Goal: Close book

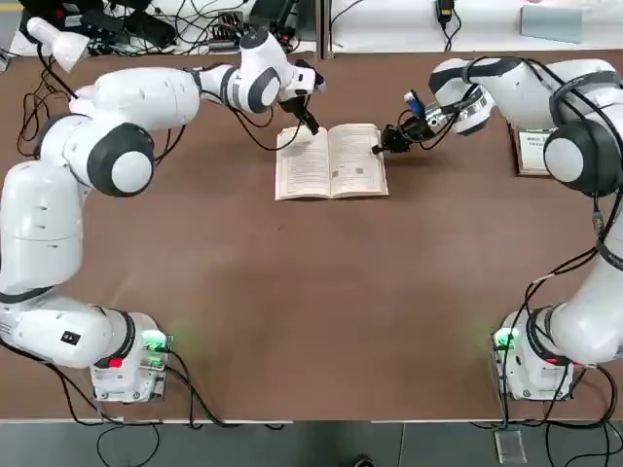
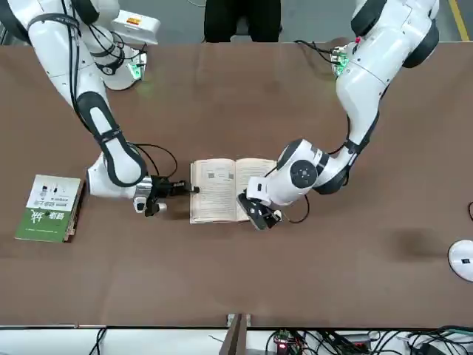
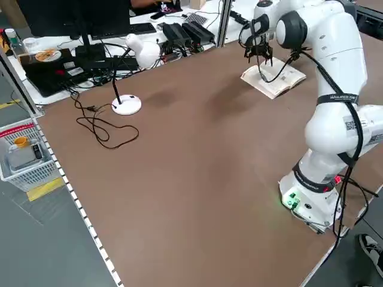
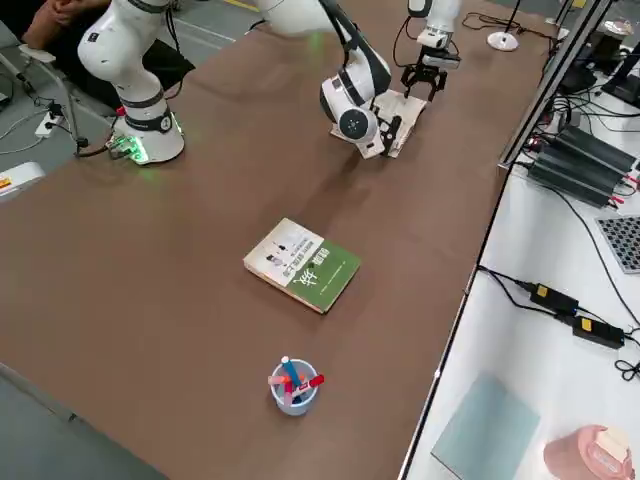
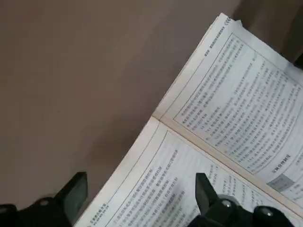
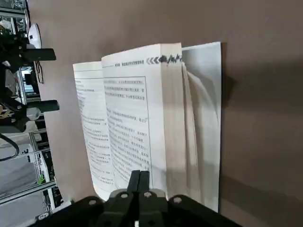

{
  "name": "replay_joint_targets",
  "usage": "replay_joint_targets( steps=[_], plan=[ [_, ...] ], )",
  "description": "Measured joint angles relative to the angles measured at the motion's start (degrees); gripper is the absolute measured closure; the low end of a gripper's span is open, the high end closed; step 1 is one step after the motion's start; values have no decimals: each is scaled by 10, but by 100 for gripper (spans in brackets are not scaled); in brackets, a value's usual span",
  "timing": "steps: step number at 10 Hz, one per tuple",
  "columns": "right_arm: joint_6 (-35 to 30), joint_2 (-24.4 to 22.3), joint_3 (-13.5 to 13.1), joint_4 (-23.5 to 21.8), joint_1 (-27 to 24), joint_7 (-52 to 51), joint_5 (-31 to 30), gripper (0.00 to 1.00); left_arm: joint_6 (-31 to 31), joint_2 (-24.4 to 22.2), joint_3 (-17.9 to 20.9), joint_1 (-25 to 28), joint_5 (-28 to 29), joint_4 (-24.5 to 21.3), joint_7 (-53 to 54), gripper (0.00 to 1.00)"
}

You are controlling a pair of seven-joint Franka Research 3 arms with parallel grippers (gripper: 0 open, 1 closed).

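The book (image 1: pixel 331 161) lies open and flat at mid table, cream printed pages up, also seen in the front view (image 2: pixel 220 189). My left gripper (image 1: pixel 311 125) hovers over the far edge of the book's left page. It is open, and in its wrist view the fingers (image 5: pixel 75 194) straddle that page's edge. My right gripper (image 1: pixel 381 146) is at the book's right edge. Its shut fingertips (image 6: pixel 139 178) touch the outer margin of the right page, with nothing seen between them. The cover is hidden under the pages.
A green-and-white book (image 1: pixel 531 150) lies on the table to the right, under my right arm. A cup of pens (image 4: pixel 293 386) stands near the right end. A white desk lamp (image 3: pixel 140 52) stands far left, with cables behind the table's far edge.
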Motion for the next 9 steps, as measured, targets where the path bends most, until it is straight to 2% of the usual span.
replay_joint_targets(
  steps=[9],
  plan=[
    [20,3,0,-7,10,0,0,99,18,11,0,0,-13,0,15,0]
  ],
)
